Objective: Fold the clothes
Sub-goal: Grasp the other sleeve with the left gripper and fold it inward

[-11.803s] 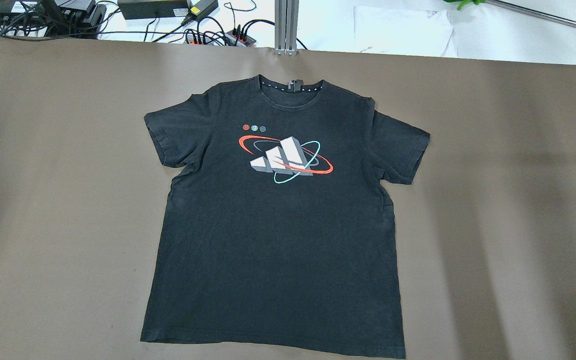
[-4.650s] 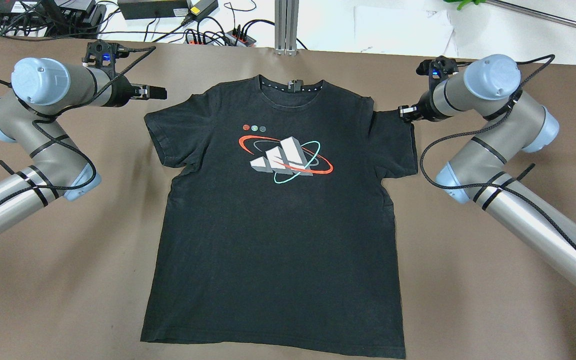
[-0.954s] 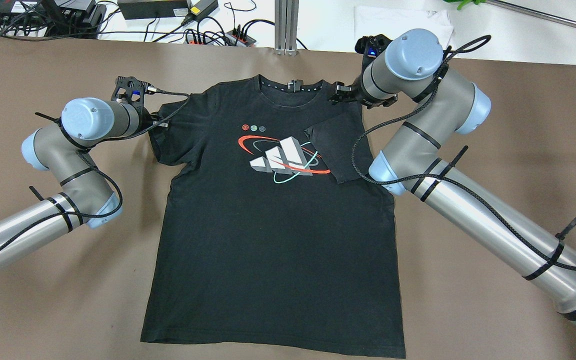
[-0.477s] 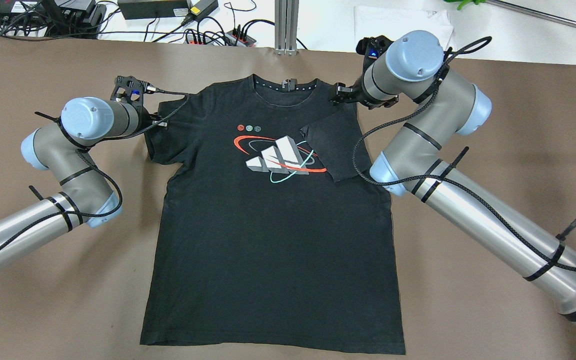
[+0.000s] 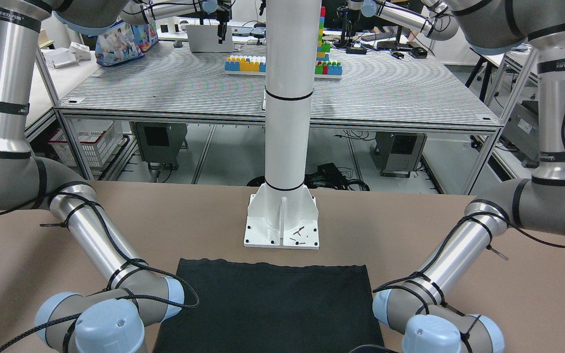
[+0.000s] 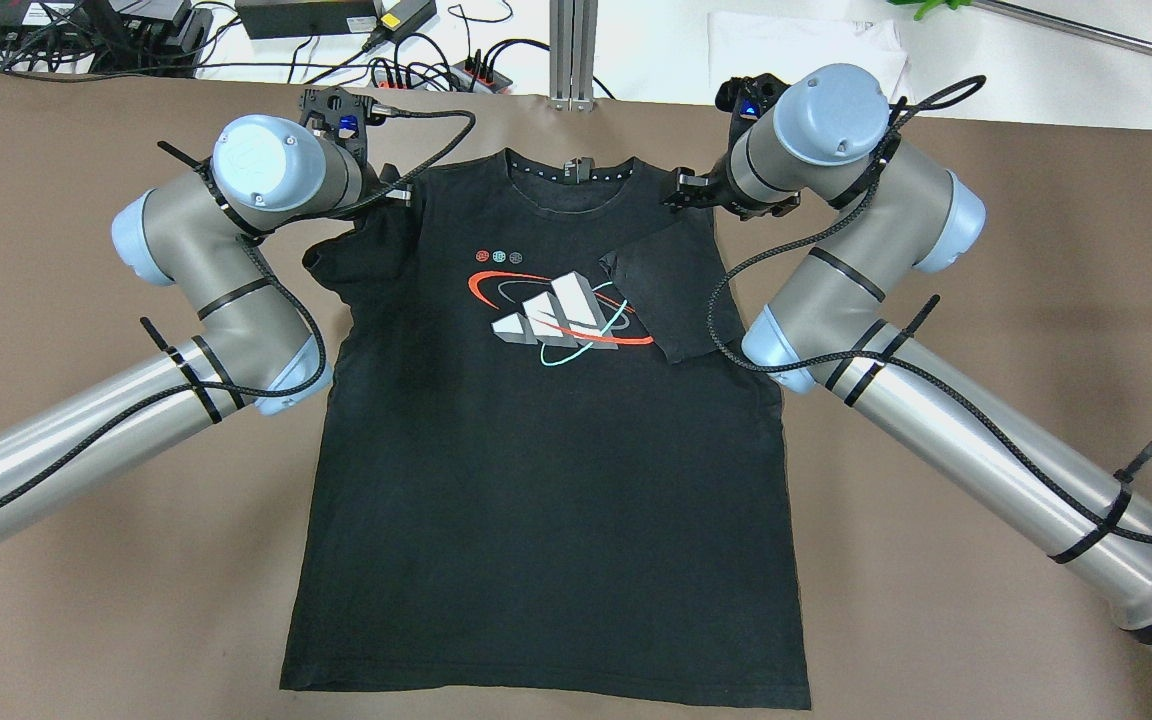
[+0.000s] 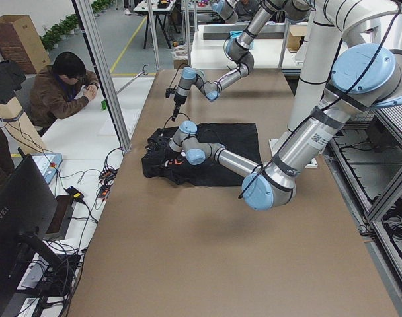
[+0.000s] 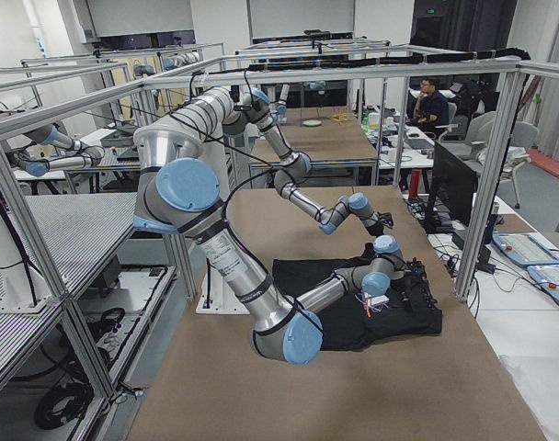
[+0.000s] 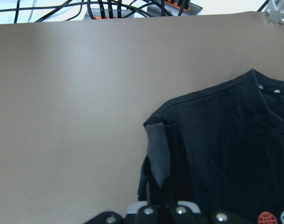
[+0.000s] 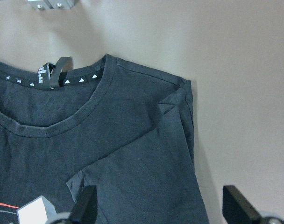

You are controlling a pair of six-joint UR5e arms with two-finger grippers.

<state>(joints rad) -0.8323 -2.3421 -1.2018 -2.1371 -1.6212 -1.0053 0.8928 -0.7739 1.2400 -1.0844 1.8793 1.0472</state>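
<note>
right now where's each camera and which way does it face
Front: across the table, facing the post; right arm, left arm, shirt.
Overhead: behind, looking down; both arms, shirt.
Left side: table's end; left arm near.
Right side: opposite end; right arm near.
Left wrist: left gripper pinching sleeve.
Right wrist: open right gripper over folded sleeve.
All show the shirt.

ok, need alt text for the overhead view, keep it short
A black T-shirt lies front-up on a brown table, its right sleeve folded in over the chest print. The left gripper pinches the bunched left sleeve near the shoulder; the right gripper is open at the other shoulder.
</note>
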